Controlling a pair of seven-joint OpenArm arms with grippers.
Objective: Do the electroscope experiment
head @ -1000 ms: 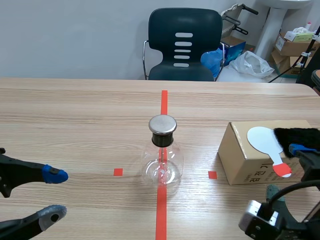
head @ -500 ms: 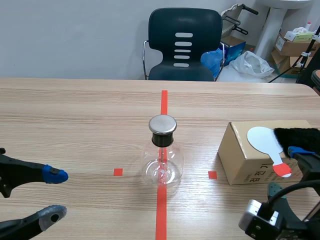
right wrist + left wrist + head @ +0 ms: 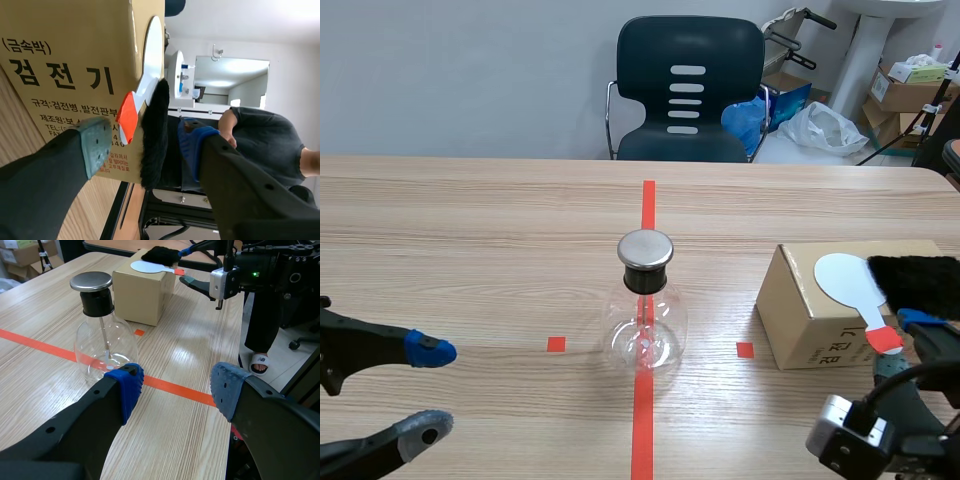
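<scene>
The electroscope, a clear glass flask (image 3: 646, 322) with a metal cap (image 3: 646, 250), stands on the red centre line. To its right is a cardboard box (image 3: 815, 320). On it lie a white paddle (image 3: 848, 279) with a red handle tip (image 3: 884, 340) and a black fur cloth (image 3: 917, 279). My right gripper (image 3: 145, 142) is at the box's near right corner. Its fingers straddle the red handle tip (image 3: 127, 117) and the fur's edge (image 3: 154, 135), with small gaps still showing. My left gripper (image 3: 428, 390) stands partly open and empty at the near left, the flask (image 3: 104, 340) ahead of it.
A dark chair (image 3: 689, 90) stands behind the table's far edge. Boxes and bags lie on the floor at the back right. In the right wrist view a person in a dark top (image 3: 262, 137) is beyond the box. The table's right edge runs close behind the box.
My right gripper's fingers have drawn closer together around the paddle's handle end, and that arm has shifted slightly sideways. The left arm, flask and box have not moved.
</scene>
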